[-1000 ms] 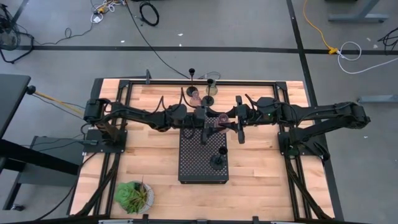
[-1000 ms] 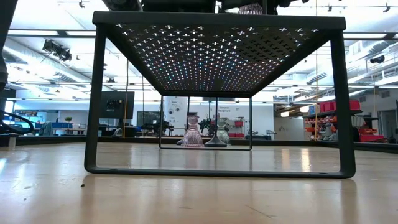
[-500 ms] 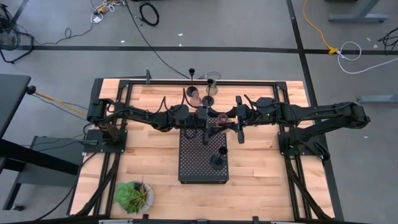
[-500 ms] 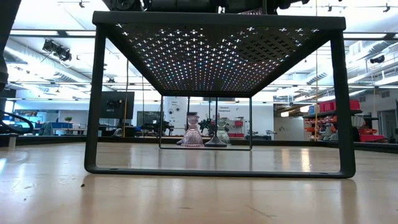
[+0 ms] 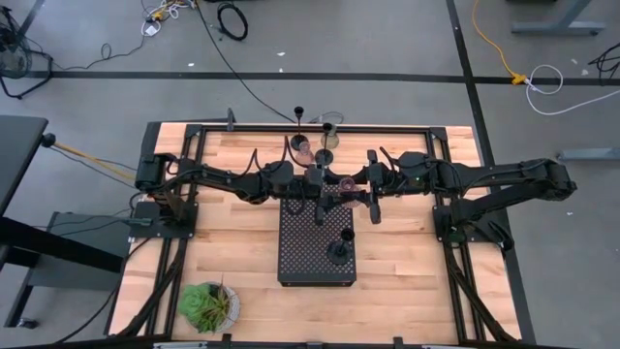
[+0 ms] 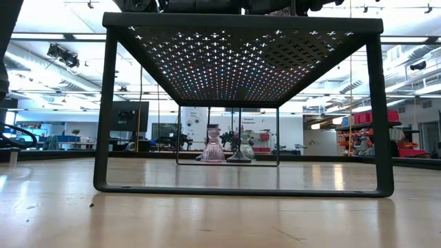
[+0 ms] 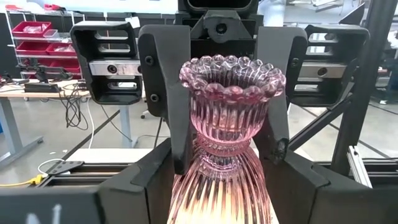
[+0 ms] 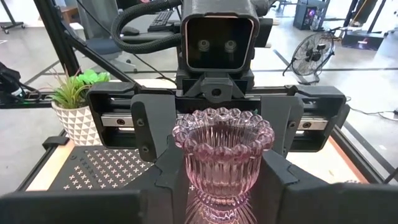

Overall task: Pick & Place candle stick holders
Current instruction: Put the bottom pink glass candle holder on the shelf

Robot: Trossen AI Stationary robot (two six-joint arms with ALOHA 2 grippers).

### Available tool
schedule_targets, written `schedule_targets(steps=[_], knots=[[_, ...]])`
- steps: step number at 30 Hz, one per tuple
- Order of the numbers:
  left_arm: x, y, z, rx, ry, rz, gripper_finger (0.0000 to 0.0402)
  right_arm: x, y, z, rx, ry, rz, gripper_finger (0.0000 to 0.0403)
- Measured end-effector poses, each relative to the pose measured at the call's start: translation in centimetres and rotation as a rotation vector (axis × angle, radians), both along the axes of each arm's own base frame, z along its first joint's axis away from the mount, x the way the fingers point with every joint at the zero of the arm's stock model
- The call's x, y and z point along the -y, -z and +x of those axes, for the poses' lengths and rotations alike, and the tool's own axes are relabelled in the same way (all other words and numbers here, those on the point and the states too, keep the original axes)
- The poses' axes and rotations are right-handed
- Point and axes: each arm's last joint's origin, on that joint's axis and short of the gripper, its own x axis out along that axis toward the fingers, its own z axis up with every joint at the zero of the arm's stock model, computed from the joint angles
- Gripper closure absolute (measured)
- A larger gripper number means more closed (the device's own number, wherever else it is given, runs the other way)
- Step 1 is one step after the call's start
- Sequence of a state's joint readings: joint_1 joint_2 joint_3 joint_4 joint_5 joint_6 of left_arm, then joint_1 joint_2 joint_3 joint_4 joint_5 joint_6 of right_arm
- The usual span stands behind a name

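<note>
High view: both arms are meeting over the far edge of the black perforated tray (image 5: 318, 262). The left end effector (image 5: 316, 187) and right end effector (image 5: 360, 194) are facing each other with a pinkish glass holder (image 5: 343, 188) between them, looking like a handover or a shared placement over the tray. A slim black stemmed holder (image 5: 340, 249) is already standing on the tray, nearer the viewer than both end effectors. Beyond them, on the wooden worktop (image 5: 232, 160), more holders are waiting: a pink one (image 5: 303, 149) and black stemmed ones (image 5: 327, 142). A leafy plant (image 5: 206, 303) is sitting well apart.

Low view: the tray is reading as a raised perforated metal stand on legs; a ribbed pink holder (image 6: 213, 147) and another beside it are standing on the worktop behind. End effectors are barely showing here.

Left wrist view: ribbed, beaded-rim pink glass holder (image 7: 226, 155) is sitting between the near dark fingers (image 7: 134, 186), which are still partly open around its flared base; the other arm's fingers (image 7: 171, 106) are flanking its cup.

Right wrist view: same holder (image 8: 222, 158) between its fingers (image 8: 155, 180); contact is hidden, so I cannot tell its grip.
</note>
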State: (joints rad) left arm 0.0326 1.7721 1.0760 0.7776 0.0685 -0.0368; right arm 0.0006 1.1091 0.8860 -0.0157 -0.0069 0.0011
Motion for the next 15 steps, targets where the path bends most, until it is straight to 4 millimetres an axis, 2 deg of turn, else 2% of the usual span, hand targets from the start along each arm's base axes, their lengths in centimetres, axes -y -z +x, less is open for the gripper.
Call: schedule_targets(steps=[15], knots=[[-0.16, 0.08, 0.00, -0.009, 0.008, 0.000, 0.0193, 0.03, 0.02, -0.01, -0.002, 0.012, -0.019, 0.0267]])
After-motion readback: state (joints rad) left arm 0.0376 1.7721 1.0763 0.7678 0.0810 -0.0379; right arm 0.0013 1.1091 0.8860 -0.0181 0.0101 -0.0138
